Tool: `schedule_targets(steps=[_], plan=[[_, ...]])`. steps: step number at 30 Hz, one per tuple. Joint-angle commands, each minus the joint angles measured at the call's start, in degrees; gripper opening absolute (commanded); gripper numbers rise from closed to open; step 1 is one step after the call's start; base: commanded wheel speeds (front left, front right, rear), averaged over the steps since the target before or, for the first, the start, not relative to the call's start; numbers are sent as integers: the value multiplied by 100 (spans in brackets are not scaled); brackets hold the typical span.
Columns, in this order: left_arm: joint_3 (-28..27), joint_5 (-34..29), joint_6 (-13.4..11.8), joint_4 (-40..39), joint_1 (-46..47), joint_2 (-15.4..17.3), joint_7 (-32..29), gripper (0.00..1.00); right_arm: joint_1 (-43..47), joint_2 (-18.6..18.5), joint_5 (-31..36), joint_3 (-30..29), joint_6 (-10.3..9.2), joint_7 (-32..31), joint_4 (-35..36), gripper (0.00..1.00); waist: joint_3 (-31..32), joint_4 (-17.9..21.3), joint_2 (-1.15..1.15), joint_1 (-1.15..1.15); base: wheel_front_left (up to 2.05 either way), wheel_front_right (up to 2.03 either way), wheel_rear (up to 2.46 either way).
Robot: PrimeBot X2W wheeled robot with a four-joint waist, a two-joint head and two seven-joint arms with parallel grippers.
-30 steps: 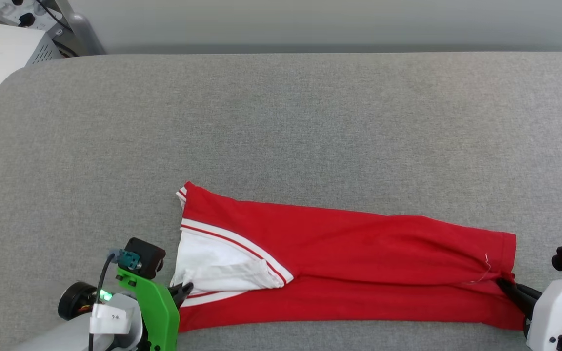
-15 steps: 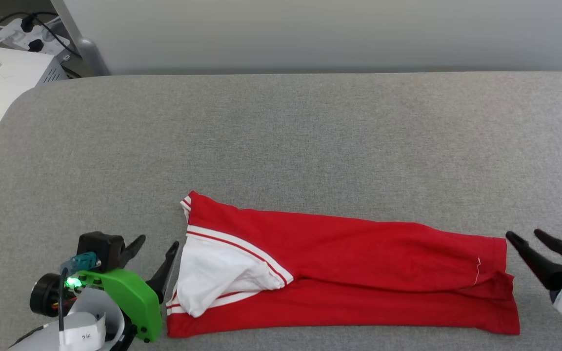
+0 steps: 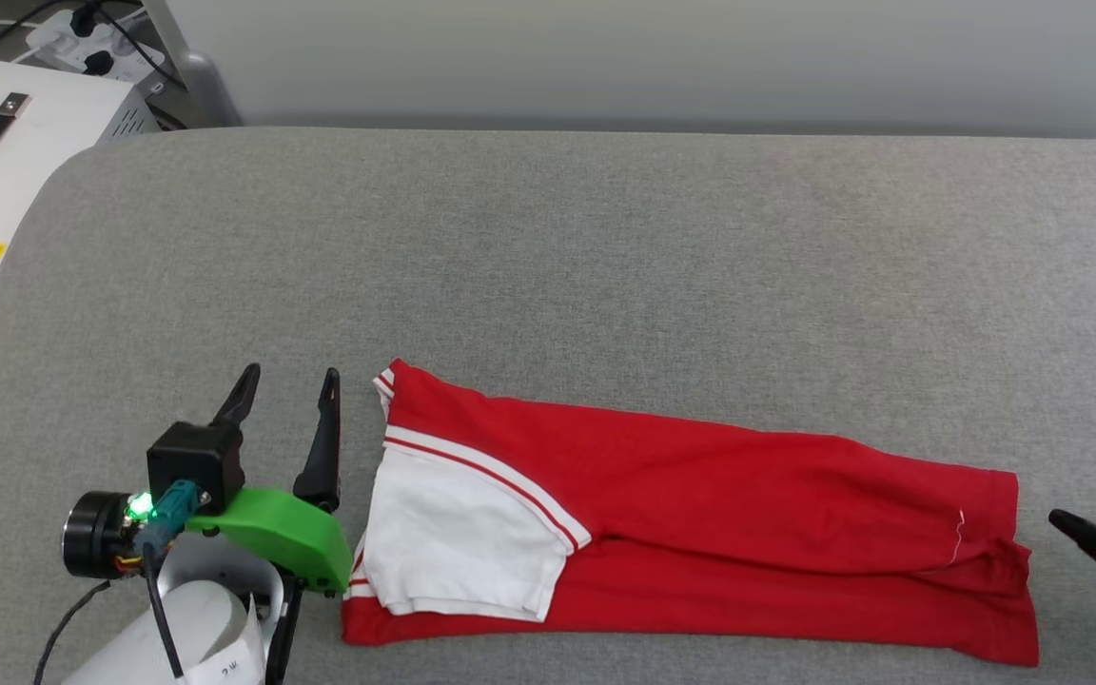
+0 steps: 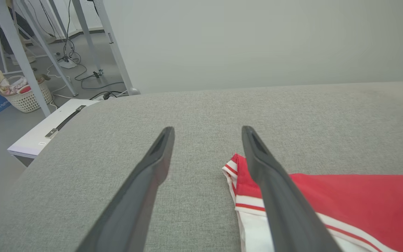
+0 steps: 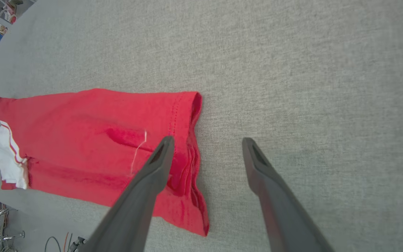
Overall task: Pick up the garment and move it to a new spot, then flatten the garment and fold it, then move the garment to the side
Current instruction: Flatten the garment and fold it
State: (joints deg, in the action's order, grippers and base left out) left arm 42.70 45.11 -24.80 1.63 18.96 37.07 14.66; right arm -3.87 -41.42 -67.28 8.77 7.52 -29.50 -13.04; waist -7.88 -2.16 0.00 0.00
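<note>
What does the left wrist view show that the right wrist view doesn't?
Left wrist view: a white case and a white basket past the table edge, beyond the open left gripper. Right wrist view: the hem of the garment and a loose white thread, by the open right gripper. Both: the folded garment with its white sleeve, lying free on the grey table.
</note>
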Motion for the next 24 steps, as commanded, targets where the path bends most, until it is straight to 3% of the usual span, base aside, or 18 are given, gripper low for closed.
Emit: schedule_targets(steps=[1, 7, 19, 20, 21, 22, 23, 24], plan=[[-178, -203, -25, -13, -182, -131, 32, 100, -107, 104, 27, 51, -3, -45, -84, 100, -61, -58, 0, 0, 0, 0, 0], [-1012, -1078, 115, -61, -626, -699, 33, 100, -337, 528, 147, 366, -3, -171, -537, 100, -174, -161, 0, 0, 0, 0, 0], [-2387, -2400, 723, -160, -1491, -1835, 33, 100, -484, 1024, 261, 1157, -3, -111, -754, 100, -173, -185, 0, 0, 0, 0, 0], [-2500, -2507, 784, -176, -1572, -1913, 33, 100, -499, 1022, 269, 1212, -3, -50, -748, 91, -162, -179, 0, 0, 0, 0, 0], [-2591, -2580, 830, -167, -1633, -1976, 33, 100, -510, 1017, 275, 1247, -3, 7, -752, 68, -154, -173, 0, 0, 0, 0, 0], [-2699, -2665, 901, -155, -1692, -2054, 33, 100, -529, 1003, 284, 1283, -3, 90, -758, 10, -144, -167, 0, 0, 0, 0, 0], [-2781, -2739, 958, -142, -1736, -2107, 33, 100, -546, 987, 285, 1308, -3, 152, -766, 0, -133, -160, 0, 0, 0, 0, 0], [-2872, -2821, 1028, -129, -1783, -2171, 33, 100, -561, 961, 273, 1333, -3, 209, -781, 0, -119, -155, 0, 0, 0, 0, 0]])
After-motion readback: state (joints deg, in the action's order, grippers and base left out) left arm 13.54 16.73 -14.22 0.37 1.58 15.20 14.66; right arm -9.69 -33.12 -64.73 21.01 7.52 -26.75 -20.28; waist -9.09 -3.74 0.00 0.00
